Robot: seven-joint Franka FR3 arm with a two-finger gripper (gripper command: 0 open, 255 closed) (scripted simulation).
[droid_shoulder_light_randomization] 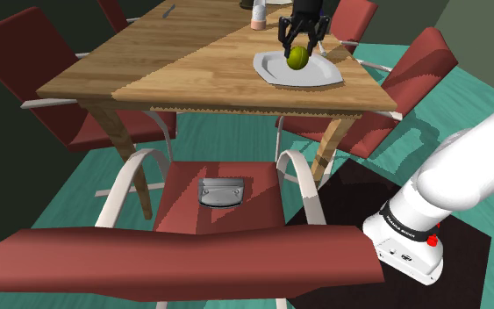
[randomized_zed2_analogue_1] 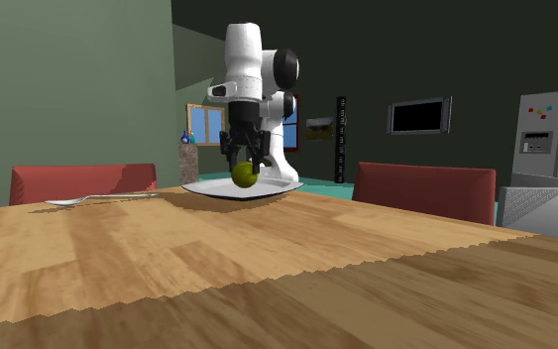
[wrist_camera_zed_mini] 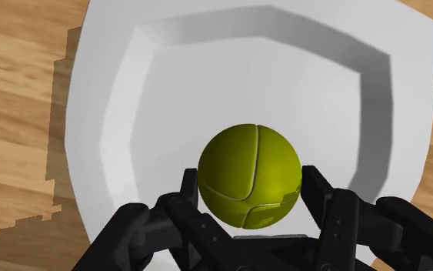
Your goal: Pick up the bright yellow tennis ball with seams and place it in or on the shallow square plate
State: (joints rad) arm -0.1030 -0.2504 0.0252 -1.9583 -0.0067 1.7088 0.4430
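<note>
Yellow-green tennis ball (wrist_camera_zed_mini: 249, 175), pale seams visible, clasped at its two sides by the black fingers (wrist_camera_zed_mini: 322, 200), which stand only as far apart as the ball is wide; the ball hangs over the middle of the white shallow square plate (wrist_camera_zed_mini: 103, 115), so low that contact with the plate's floor cannot be told; judged a placing posture, the clasp serving to stop the ball rolling before release. The plate rests on the wooden table (droid_shoulder_light_randomization: 192, 61), near its edge at the shoulder view's right; a fork (randomized_zed2_analogue_1: 98, 199) lies well apart; a small pale container (droid_shoulder_light_randomization: 258, 16) stands farther back; red chairs (droid_shoulder_light_randomization: 416, 70) ring the table; nothing stands between ball and plate; the raised rim should check any roll.
</note>
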